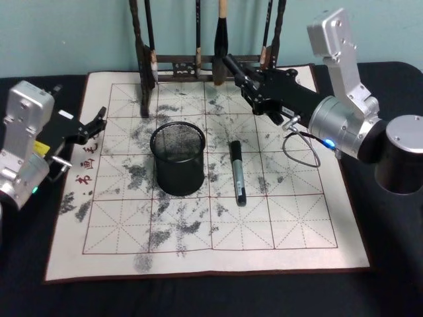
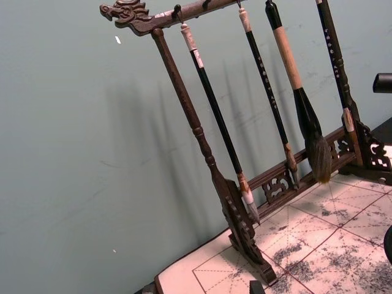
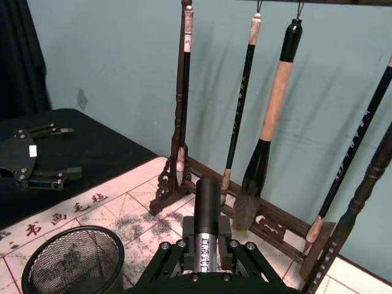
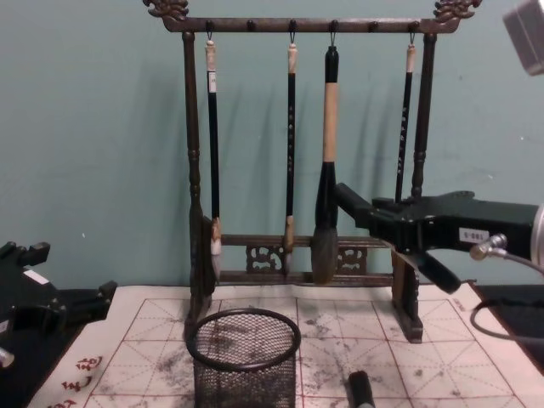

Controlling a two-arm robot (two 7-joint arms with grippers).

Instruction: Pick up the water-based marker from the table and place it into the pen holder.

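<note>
One dark desk [image 1: 198, 297] carries a white ink-stained mat [image 1: 297, 244], with a wooden brush rack [image 4: 194, 170] at its far edge. The right end effector [image 1: 243, 80], raised before the rack, is clamped around a marker [image 3: 207, 208]. The left end effector [image 1: 99, 122] sits at the mat's left edge, fingers spread, empty. Mid-mat stands the black mesh pen holder [image 1: 177, 175]; a second marker [image 1: 238, 175] lies just right of it.

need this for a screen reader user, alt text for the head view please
A black marker lies on an ink-stained grid mat, right of a black mesh pen holder. The right gripper hangs near the brush rack at the back, shut on a dark marker-like stick; the left gripper rests open at the mat's left edge.
</note>
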